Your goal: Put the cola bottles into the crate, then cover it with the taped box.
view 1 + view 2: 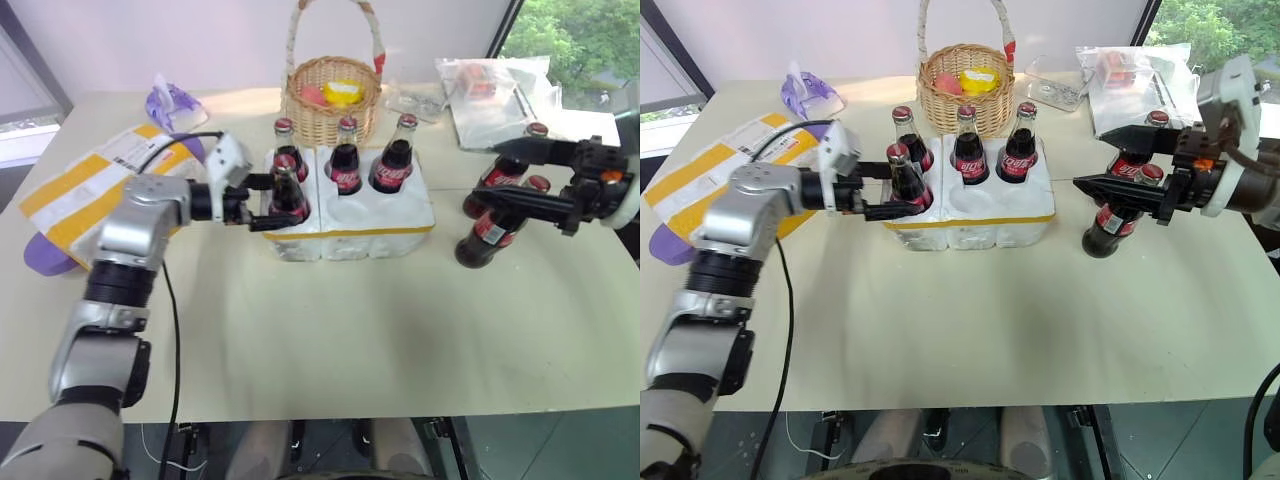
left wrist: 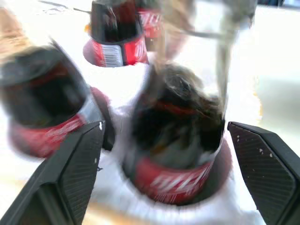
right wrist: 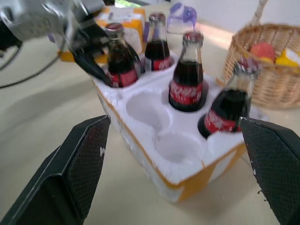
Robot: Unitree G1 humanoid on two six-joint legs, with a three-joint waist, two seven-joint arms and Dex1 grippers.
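On the surface (image 1: 330, 350), the taped box (image 1: 90, 185) lies at the left edge and the crate (image 1: 350, 215) sits mid-way, nearer the far edge, just in front of a wicker basket (image 1: 330, 95). The crate holds four bottles (image 1: 345, 160), three in its far wells and one in the near left well, while two more stand close together by the right edge. The left pincer (image 1: 268, 205) has its fingers spread on either side of that near left bottle, apparently not pressing it, and the right pincer (image 1: 1088, 160) hangs wide open and empty over the two by the right edge.
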